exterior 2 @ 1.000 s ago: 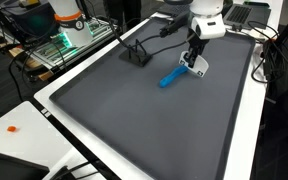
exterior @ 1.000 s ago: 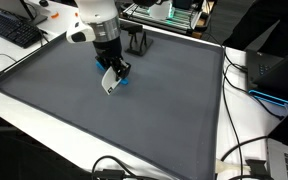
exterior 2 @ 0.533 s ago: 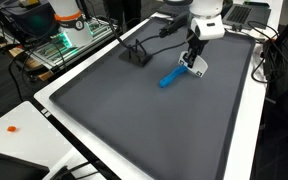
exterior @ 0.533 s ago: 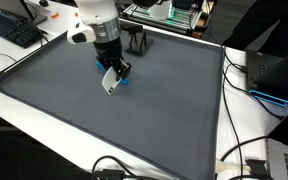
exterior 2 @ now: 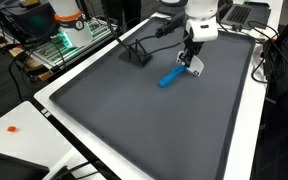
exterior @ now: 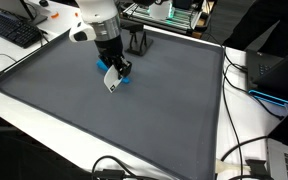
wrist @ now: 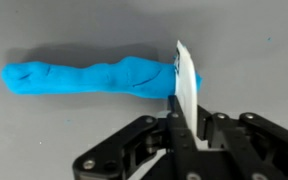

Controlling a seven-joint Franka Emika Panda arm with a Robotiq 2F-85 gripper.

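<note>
The desk (exterior: 29, 103) under me is wide and white-edged, and nearly all of it is covered by a dark grey mat (exterior: 164, 115), which gives a flat, plain surface for soft material to lie on. My arm (exterior: 96, 15) reaches down over the far half of that mat, steep and close to upright, so that what I carry points straight at the surface. A small black stand (exterior 2: 136, 55) sits near the mat's far edge, apart from my work and not touched. The blue clay roll (wrist: 84, 77) lies flat on the mat just below me, a long uneven sausage stretched out sideways in the wrist view and slanting away from me in an exterior view (exterior 2: 171, 78). Across it stands the white blade (wrist: 187, 85), a thin flat piece held on edge and set crosswise to the roll, near one end of it, which is how a cutter has to stand to part the clay rather than flatten it. Whether its edge has sunk in or only rests on top, I cannot tell. My jaws are pinched tight on the blade's upper part, one on each face, which stops it from twisting.
</note>
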